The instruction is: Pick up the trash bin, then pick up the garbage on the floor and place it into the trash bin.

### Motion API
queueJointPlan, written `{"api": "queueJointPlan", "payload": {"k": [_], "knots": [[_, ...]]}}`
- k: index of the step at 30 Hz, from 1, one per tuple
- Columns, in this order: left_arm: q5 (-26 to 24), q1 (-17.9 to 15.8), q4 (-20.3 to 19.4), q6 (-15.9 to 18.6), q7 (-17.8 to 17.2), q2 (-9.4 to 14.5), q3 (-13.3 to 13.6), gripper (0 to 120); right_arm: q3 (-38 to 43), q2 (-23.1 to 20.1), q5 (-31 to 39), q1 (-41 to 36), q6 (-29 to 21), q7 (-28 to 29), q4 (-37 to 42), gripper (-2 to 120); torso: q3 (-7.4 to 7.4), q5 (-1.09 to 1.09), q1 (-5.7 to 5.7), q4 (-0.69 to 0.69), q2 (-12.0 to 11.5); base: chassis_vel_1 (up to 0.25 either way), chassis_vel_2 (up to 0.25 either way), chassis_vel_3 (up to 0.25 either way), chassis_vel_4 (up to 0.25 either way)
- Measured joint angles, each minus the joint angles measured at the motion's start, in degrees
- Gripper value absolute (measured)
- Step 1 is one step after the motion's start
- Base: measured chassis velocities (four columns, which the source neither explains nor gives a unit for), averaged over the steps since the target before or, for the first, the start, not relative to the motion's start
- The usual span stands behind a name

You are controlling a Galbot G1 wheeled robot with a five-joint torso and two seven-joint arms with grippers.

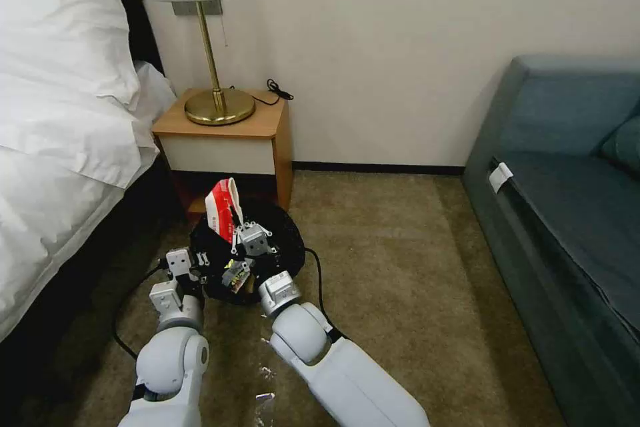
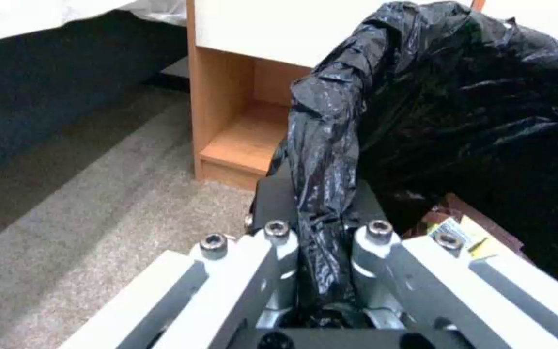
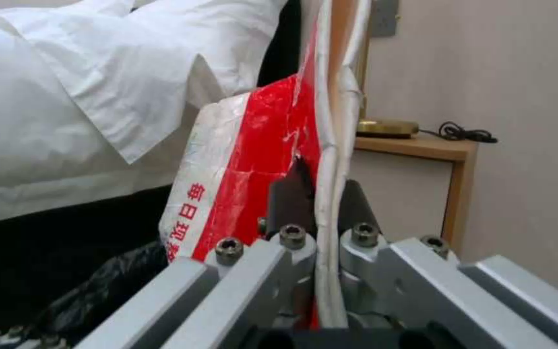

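The trash bin [image 1: 283, 240], lined with a crinkled black bag [image 2: 460, 97], hangs in front of the nightstand. My left gripper [image 1: 195, 259] [image 2: 321, 194] is shut on its bagged rim. My right gripper [image 1: 245, 232] [image 3: 317, 189] is shut on the sealed edge of a piece of garbage, the red-and-white carton [image 1: 223, 209] [image 3: 247, 155], which stands upright over the bin's mouth. Brown and yellowish litter [image 2: 463, 232] [image 1: 237, 277] lies inside the bin.
A wooden nightstand [image 1: 227, 127] with a brass lamp [image 1: 217, 103] stands just behind the bin. The bed [image 1: 60, 147] is at the left, a blue sofa [image 1: 567, 213] at the right. A black cable [image 1: 319, 287] loops beside each of my arms. Something clear and shiny [image 1: 265, 400] lies between my forearms.
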Motion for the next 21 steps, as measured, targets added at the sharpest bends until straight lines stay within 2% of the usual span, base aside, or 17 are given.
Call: {"api": "queueJointPlan", "payload": {"k": [5,6,10,11,13,14,15,16,19,21], "knots": [[-0.03,0.02,-0.03,0.0,0.0,0.01,0.1,5,0.06,0.26,0.23,-0.76,0.7,-0.09,0.13,1,0.0,0.0,0.0,0.0,0.0,0.0,0.0,0.0,0.0],[-0.04,-0.05,0.01,0.0,0.01,-0.03,0.16,5,0.04,0.49,0.41,-1.0,0.93,-0.1,0.21,8,0.0,0.0,0.0,0.0,0.0,0.0,0.0,0.0,0.0],[-0.04,-0.22,0.27,-0.01,0.04,-0.09,0.41,5,0.03,0.6,0.52,-1.21,1.28,-0.17,0.36,18,0.0,0.0,0.0,0.0,0.0,0.0,0.0,0.0,0.0],[-0.05,-0.4,0.4,-0.01,0.07,-0.12,0.52,5,0.01,0.44,0.58,-1.22,1.3,-0.25,0.67,26,0.01,0.0,0.0,0.0,0.0,0.0,0.0,0.0,0.0],[-0.09,-0.58,0.51,-0.02,0.07,-0.11,0.56,5,0.0,0.24,0.75,-1.21,1.26,-0.31,1.0,29,0.0,0.0,0.0,0.0,0.0,0.0,0.0,0.0,0.0],[-0.13,-1.0,0.73,0.01,0.07,-0.04,0.64,5,-0.02,-0.12,1.22,-1.09,0.96,-0.36,1.6,36,0.01,0.0,0.0,0.0,0.0,0.0,0.0,0.0,0.0],[-0.13,-1.0,0.73,0.01,0.07,-0.04,0.64,5,-0.02,-0.12,1.22,-1.09,0.96,-0.36,1.6,36,0.01,0.0,0.0,0.0,0.0,0.0,0.0,0.0,0.0],[-0.21,-1.49,0.9,0.12,0.07,0.04,0.78,5,-0.04,-0.66,1.88,-0.92,0.25,-0.35,2.58,44,0.01,0.0,0.0,0.0,0.0,0.0,0.0,0.0,0.0],[-0.25,-1.81,1.01,0.21,0.05,0.1,0.85,5,-0.15,-1.19,2.56,-0.9,-0.56,-0.29,3.4,51,0.0,0.0,0.01,0.0,0.0,0.0,0.0,0.0,0.0],[-0.27,-2.18,1.24,0.27,0.03,0.11,1.09,5,-0.24,-1.75,3.23,-1.01,-1.38,-0.09,4.32,61,0.0,0.0,0.0,0.0,0.0,0.0,0.0,0.0,0.0]]}}
